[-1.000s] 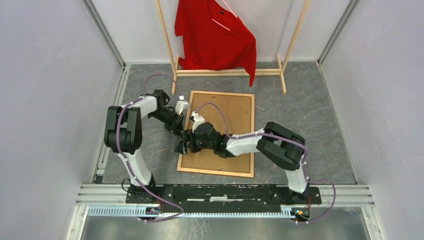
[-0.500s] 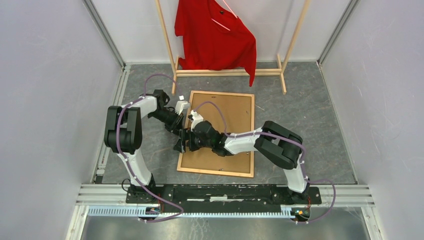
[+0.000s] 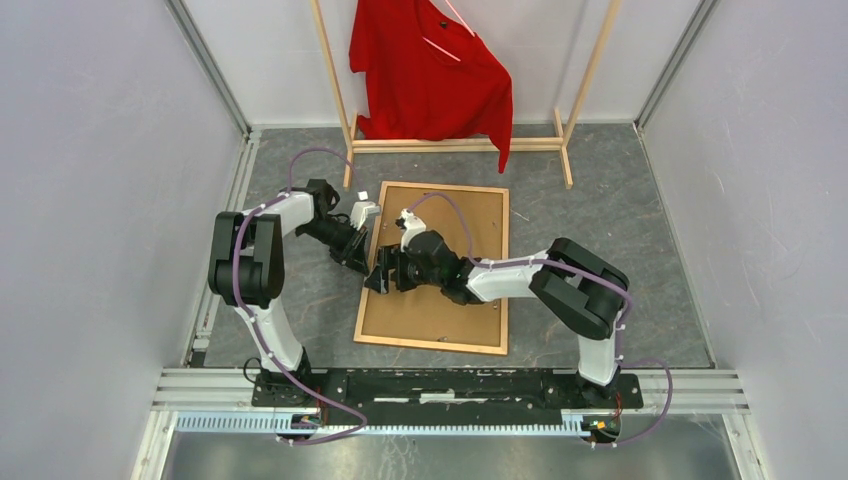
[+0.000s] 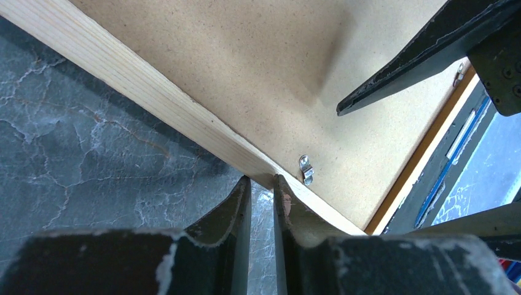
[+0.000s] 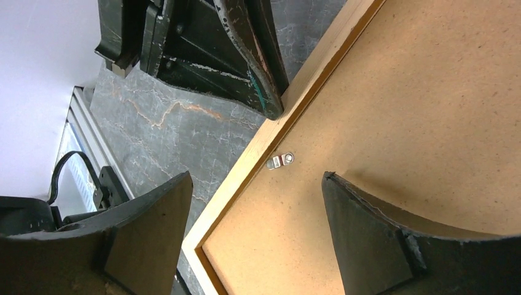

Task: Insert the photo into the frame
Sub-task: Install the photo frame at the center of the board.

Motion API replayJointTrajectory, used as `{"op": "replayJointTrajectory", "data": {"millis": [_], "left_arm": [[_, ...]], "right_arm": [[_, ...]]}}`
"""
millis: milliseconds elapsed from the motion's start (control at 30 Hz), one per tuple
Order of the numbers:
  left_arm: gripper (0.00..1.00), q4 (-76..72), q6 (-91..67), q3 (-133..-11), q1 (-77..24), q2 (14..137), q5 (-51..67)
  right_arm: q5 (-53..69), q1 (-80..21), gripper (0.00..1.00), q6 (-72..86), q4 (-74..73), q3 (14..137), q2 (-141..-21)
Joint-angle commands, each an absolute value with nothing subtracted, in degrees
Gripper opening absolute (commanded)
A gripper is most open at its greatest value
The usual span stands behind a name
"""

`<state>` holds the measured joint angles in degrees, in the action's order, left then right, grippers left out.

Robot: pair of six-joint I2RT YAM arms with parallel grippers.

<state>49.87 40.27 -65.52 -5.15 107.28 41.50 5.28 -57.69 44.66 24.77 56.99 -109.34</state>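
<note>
Left gripper (image 4: 261, 181): its jaws are almost pressed together, with only a sliver of gap and nothing seen between them. The tips touch the outer edge of the frame's (image 4: 153, 98) left rail. Right gripper (image 5: 256, 178): its jaws are spread wide and hang just above the same rail. One finger is over the grey worktop (image 5: 184, 129) and the other over the brown backing board (image 5: 430, 110).

A small metal turn clip (image 5: 281, 161) lies on the board between them, hard against the rail, with the left gripper's fingers just beyond it.

The frame lies face down around the middle of the worktop. Its long sides run from the near edge toward the far edge, and its far end is near a wooden clothes rack (image 3: 585, 80) holding a red shirt (image 3: 430, 70). The backing board fills the frame, and the photo is not visible anywhere; whether it lies under the board cannot be told.

The frame looks light and stiff, with thin rails that are easy to steady from the side. The clip is tiny and probably needs one fingertip to push it. The board is likely thin, rigid and flush, so it is best lifted at an edge. A print would be light, floppy and easily creased, so it is best taken by a margin.
</note>
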Motion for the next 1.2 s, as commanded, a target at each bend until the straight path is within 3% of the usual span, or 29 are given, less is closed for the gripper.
{"op": "replayJointTrajectory", "data": {"millis": [0,1167], "left_arm": [[0.23,47.9,42.1,-64.7,-5.6,109.9,37.4],[0.2,48.0,41.9,-64.9,-5.7,109.8,37.4]], "right_arm": [[5.9,-58.2,0.84,44.0,26.5,56.3,-108.1],[6.1,-60.9,0.85,46.6,25.8,63.5,-116.3]]}}
